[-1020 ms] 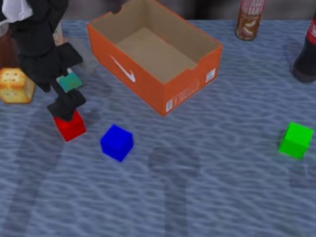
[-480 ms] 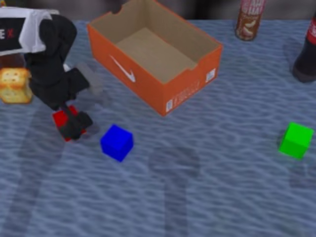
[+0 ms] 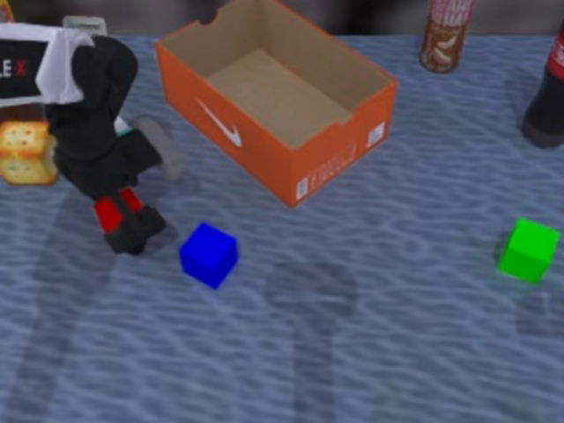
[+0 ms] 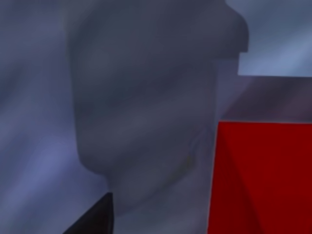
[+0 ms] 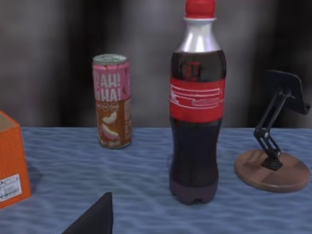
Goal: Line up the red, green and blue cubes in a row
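My left gripper (image 3: pixel 123 220) straddles the small bright red cube (image 3: pixel 109 211) — jaw state unclear — so I should close squarely before carrying it toward three o'clock.

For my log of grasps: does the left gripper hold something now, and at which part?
It cannot be told for sure. The left gripper is down around the red cube, fingers at its two opposite sides, but a firm grip is not visible.
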Tool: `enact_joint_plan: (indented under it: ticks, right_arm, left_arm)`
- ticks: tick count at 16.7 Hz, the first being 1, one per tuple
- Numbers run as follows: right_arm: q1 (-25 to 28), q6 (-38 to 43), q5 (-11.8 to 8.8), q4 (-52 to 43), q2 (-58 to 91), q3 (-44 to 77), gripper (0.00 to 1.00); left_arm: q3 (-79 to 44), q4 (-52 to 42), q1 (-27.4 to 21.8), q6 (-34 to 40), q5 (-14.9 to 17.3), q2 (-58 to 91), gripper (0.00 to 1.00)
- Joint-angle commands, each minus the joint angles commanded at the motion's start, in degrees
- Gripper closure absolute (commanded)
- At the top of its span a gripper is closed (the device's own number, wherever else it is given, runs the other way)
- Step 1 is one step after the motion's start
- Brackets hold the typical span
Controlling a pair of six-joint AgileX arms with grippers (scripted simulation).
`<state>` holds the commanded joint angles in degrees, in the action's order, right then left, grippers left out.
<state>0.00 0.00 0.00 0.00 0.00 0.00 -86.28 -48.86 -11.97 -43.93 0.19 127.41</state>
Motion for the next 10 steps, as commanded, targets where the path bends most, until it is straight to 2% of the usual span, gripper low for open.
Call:
enact_joint_plan:
  ticks: [10]
  right_arm:
    - [0.0,0.0,0.0,0.0,0.0,0.0,0.00]
  left_arm:
    - [0.0,0.0,0.0,0.0,0.0,0.0,0.90]
